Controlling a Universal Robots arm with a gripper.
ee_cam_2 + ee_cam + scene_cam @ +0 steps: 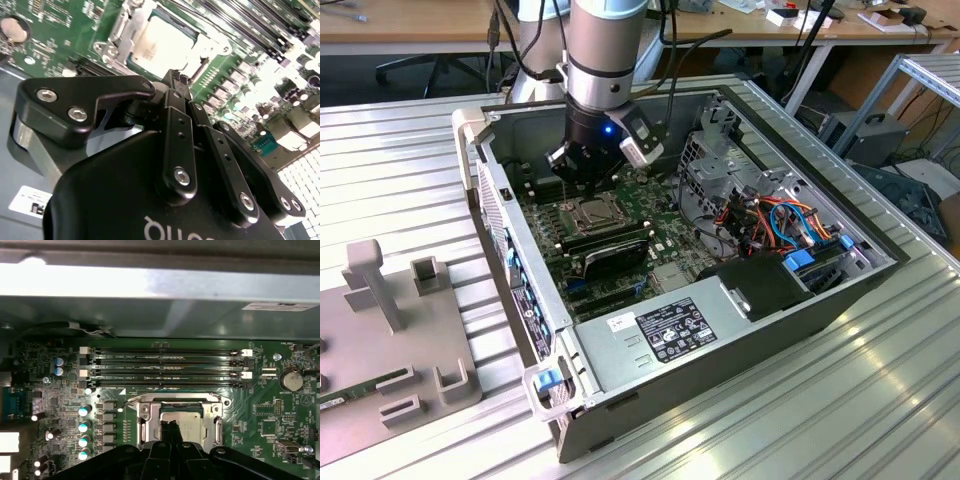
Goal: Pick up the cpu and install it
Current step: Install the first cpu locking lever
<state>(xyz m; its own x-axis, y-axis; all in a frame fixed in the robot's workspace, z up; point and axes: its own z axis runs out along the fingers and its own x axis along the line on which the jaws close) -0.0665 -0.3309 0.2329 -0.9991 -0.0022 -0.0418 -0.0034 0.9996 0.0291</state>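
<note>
The cpu (186,421) lies flat inside the socket frame (142,422) on the motherboard (665,235). The board sits in an open computer case (505,225) laid on its side on the desk (400,150), so the arm can reach in from above. The jaws are clenched tip to tip, empty, and poised directly over the chip, probably to seat it. A power supply (660,325) fills the case's near end.
</note>
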